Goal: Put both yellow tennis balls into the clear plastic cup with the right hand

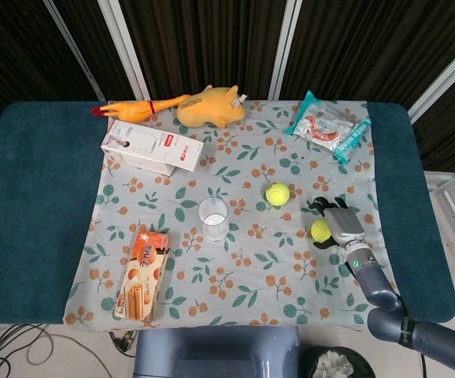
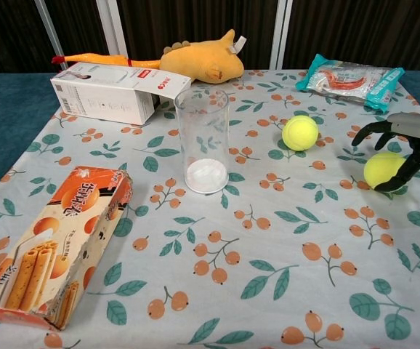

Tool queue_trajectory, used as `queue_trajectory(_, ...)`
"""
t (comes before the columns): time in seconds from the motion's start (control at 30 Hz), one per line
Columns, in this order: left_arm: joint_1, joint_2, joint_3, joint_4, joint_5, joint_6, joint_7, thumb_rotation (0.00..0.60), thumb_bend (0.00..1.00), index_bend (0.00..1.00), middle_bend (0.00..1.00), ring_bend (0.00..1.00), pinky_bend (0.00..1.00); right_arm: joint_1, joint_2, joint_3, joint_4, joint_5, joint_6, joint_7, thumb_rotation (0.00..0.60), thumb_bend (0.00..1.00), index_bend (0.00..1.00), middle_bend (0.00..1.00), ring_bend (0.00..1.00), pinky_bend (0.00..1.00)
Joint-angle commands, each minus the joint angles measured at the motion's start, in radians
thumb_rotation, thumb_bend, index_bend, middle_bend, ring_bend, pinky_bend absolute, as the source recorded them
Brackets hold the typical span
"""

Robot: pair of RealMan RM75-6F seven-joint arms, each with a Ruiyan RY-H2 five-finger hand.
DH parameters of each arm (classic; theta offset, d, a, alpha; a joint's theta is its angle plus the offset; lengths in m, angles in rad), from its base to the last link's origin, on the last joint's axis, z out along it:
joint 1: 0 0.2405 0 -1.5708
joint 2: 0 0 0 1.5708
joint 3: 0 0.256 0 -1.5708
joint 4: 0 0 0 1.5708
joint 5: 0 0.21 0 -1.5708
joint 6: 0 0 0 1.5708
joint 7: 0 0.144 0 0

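Note:
Two yellow tennis balls lie on the flowered cloth. The nearer ball sits at the right. My right hand arches over it, its dark fingers spread around the ball's top and side; the ball still rests on the cloth. The second ball lies free, a little left and further back. The clear plastic cup stands upright and holds no ball, in the middle of the cloth, well left of both balls. My left hand shows only its fingertips, at the left edge of the head view.
An orange biscuit box lies at the front left. A white carton, a yellow plush toy and a rubber chicken sit behind the cup. A snack packet lies at the back right.

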Motion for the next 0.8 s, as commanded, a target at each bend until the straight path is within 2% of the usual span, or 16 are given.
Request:
queue_trajectory(0.03, 0.000, 0.000, -0.001, 0.000, -0.001, 0.000, -0.001, 0.600, 0.00, 0.06, 0.00, 0.00, 0.08, 0.003, -0.001, -0.003, 0.006, 0.011, 0.000, -0.006, 0.600, 0.23, 0.25, 0.13, 0.22, 0.01)
queue_trajectory(0.37, 0.000, 0.001, -0.001, -0.001, -0.004, 0.000, 0.001, 0.600, 0.00, 0.06, 0.00, 0.00, 0.08, 0.001, 0.017, -0.017, 0.003, 0.039, -0.013, -0.008, 0.600, 0.23, 0.25, 0.14, 0.23, 0.01)
queue_trajectory(0.57, -0.001, 0.002, 0.000, -0.003, -0.007, -0.004, 0.006, 0.600, 0.00, 0.06, 0.00, 0.00, 0.08, -0.001, 0.009, -0.016, 0.013, 0.038, 0.000, 0.006, 0.600, 0.23, 0.33, 0.23, 0.36, 0.06)
queue_trajectory(0.63, -0.001, 0.003, 0.001, -0.005, -0.009, -0.006, 0.007, 0.600, 0.00, 0.06, 0.00, 0.00, 0.09, -0.001, 0.004, -0.017, 0.021, 0.037, 0.000, 0.010, 0.600, 0.27, 0.35, 0.27, 0.41, 0.11)
queue_trajectory(0.7, -0.001, 0.005, 0.000, -0.007, -0.012, -0.007, 0.007, 0.600, 0.00, 0.06, 0.00, 0.00, 0.09, -0.001, -0.002, -0.016, 0.026, 0.037, 0.001, 0.019, 0.600, 0.37, 0.38, 0.32, 0.45, 0.18)
queue_trajectory(0.8, -0.001, 0.006, 0.000, -0.007, -0.012, -0.007, 0.006, 0.600, 0.00, 0.07, 0.00, 0.00, 0.09, -0.004, -0.010, -0.012, 0.029, 0.032, 0.011, 0.033, 0.600, 0.45, 0.42, 0.37, 0.48, 0.27)
